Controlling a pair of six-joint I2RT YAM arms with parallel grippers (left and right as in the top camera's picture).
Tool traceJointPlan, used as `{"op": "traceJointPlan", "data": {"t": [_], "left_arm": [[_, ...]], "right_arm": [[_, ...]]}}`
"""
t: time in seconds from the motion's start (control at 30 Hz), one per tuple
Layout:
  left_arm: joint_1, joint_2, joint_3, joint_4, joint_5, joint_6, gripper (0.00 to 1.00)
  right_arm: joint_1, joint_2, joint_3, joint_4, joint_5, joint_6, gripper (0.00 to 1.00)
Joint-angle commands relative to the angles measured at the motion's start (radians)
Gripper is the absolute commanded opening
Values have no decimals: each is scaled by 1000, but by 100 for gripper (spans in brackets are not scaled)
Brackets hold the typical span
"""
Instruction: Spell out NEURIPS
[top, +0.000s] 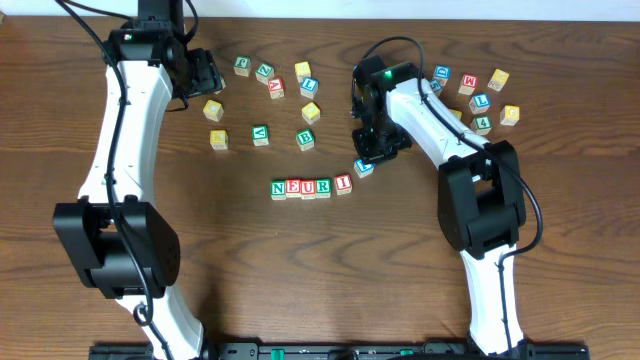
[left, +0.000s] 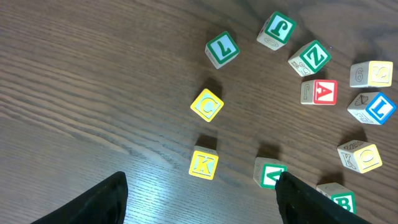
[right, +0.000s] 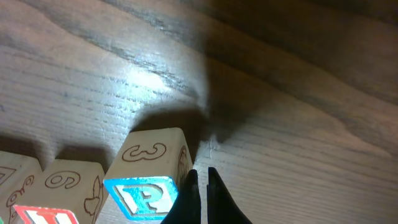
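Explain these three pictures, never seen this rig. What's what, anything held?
Two white robot arms stand at a wooden table, each ending in a two-finger gripper. One picture looks down from above; the other two come from cameras on the wrists. On the table lie small wooden letter cubes: five in a row reading NEURI, plus loose cubes scattered around. The left gripper hangs open over the loose cubes, holding nothing. The right gripper is shut, right beside a blue P cube near the row's end, not gripping it.
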Motion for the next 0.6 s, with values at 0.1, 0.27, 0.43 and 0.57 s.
{"op": "traceJointPlan", "data": {"t": [0.1,0.27,0.43,0.57], "left_arm": [[-3,-3,-16,-6,-6,2,75],[-3,-3,-16,-10,-6,2,75],[-3,-3,-16,-9,-6,2,75],[-3,-3,-16,-9,-6,2,75]], "right_arm": [[6,8,27,-3,5,6,1],[2,8,132,-63,78,12,1],[2,9,149,3,132,32,1],[6,10,132,65,20,8,1]]}}
